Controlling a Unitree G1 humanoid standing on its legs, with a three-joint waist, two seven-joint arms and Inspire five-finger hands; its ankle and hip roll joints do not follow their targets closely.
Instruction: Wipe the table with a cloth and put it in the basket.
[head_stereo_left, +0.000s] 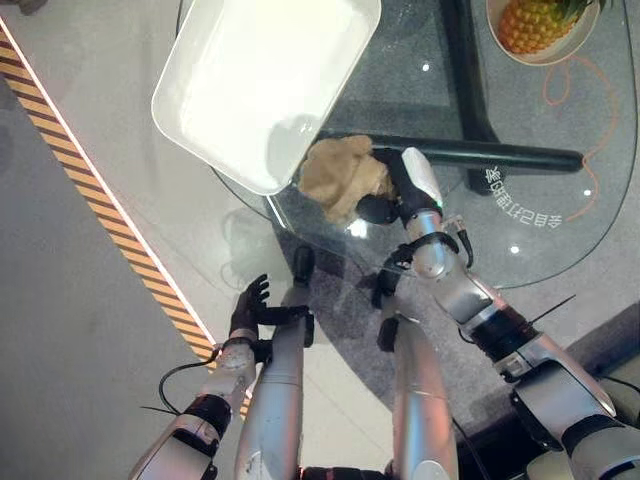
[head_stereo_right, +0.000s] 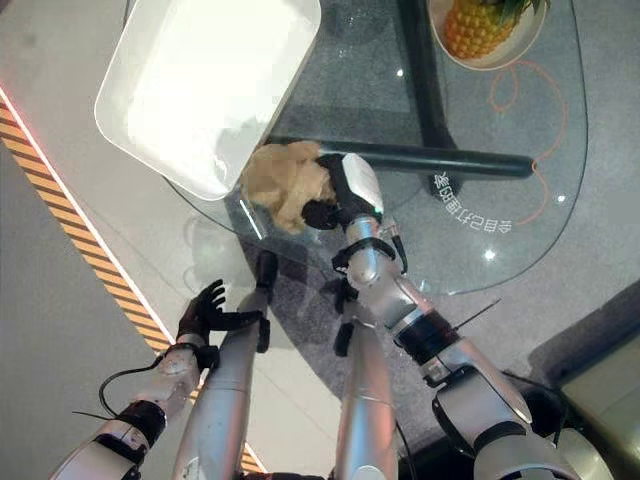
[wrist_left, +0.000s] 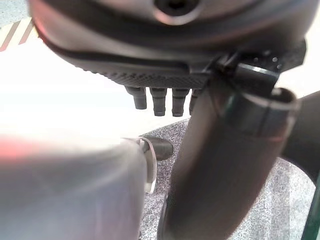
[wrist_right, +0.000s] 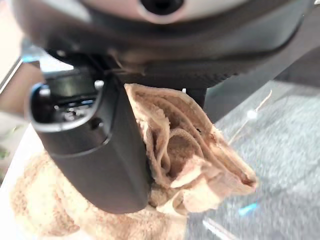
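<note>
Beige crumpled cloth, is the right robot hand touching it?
Touching. The right wrist view shows the right robot hand pinching the beige crumpled cloth against its thumb.

The white basket (head_stereo_left: 262, 88) is sitting over the near-left edge of the glass table (head_stereo_left: 560, 240), its corner touching the tan cloth (head_stereo_left: 338, 176) that the right hand (head_stereo_left: 405, 190) is clutching, so nothing is lying between them. Beyond, bare glass is stretching out to the bowl with the pineapple (head_stereo_left: 535, 22) in the far corner. The left hand (head_stereo_left: 250, 305) is hanging with spread fingers beside the table edge, over floor.
</note>
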